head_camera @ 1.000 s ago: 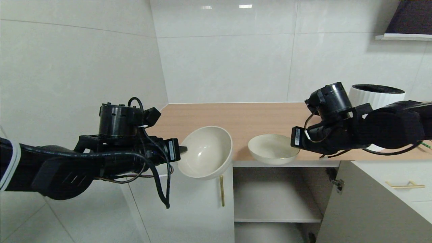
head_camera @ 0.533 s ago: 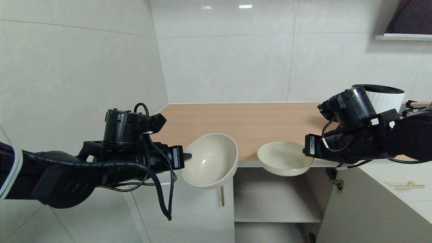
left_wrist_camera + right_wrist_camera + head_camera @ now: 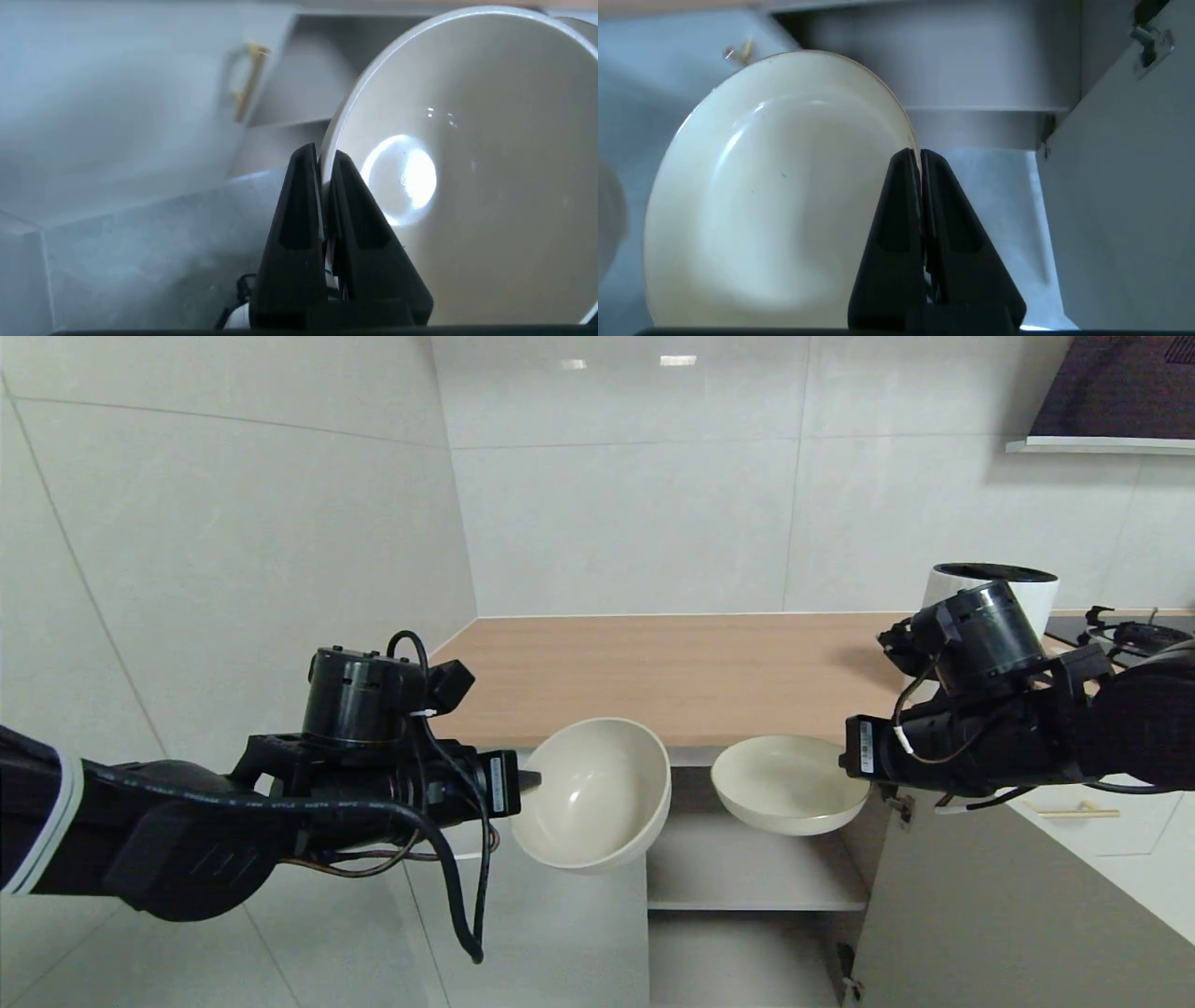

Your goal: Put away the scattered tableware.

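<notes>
The right gripper (image 3: 846, 767) clamps the shallow bowl (image 3: 784, 784) by its rim, with the cabinet shelf (image 3: 756, 879) at its 6 o'clock. The left gripper (image 3: 528, 781), clamped on the deep bowl (image 3: 597, 795), has it at 4 o'clock.

Our left arm (image 3: 187, 821) reaches in level from the lower left, and its left end effector (image 3: 528, 780) pinches the deep bowl (image 3: 597, 789) by the rim. Our right arm (image 3: 1111, 728) comes in from the right edge, its right end effector (image 3: 854, 767) likewise clamped on the shallow bowl (image 3: 784, 784).
</notes>
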Controlling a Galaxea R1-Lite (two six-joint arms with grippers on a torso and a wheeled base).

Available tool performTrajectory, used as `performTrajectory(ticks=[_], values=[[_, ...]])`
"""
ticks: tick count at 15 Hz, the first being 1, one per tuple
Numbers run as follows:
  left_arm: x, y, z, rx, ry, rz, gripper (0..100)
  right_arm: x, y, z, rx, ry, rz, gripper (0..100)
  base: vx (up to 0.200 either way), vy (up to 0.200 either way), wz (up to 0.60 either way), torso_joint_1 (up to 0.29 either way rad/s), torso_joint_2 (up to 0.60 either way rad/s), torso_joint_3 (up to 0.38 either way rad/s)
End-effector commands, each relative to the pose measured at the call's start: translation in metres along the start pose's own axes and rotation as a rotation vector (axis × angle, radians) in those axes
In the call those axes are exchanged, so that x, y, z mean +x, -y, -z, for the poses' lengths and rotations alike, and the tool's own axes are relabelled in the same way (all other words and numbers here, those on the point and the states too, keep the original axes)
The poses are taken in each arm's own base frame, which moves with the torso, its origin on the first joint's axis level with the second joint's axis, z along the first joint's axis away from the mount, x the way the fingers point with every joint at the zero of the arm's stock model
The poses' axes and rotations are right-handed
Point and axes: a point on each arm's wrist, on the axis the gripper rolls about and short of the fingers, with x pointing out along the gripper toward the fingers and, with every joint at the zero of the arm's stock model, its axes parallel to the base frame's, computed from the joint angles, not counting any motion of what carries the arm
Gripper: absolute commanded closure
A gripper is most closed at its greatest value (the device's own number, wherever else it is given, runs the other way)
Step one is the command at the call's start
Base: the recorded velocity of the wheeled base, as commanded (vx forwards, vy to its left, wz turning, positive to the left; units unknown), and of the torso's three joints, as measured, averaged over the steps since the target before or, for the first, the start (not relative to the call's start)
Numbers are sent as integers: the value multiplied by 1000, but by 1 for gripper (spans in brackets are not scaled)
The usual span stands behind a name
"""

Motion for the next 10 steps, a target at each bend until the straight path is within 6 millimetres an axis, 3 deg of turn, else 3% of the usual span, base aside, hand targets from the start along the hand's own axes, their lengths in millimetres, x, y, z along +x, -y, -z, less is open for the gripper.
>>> performTrajectory(ticks=[1, 10], values=[[5, -2, 2, -2, -14, -10, 100, 5, 0, 1, 0, -8, 6, 100, 0, 0, 0, 0, 0, 0], [7, -3, 1, 0, 5, -7, 100, 24, 0, 4, 0, -25, 20, 100, 0, 0, 0, -9, 20, 12]])
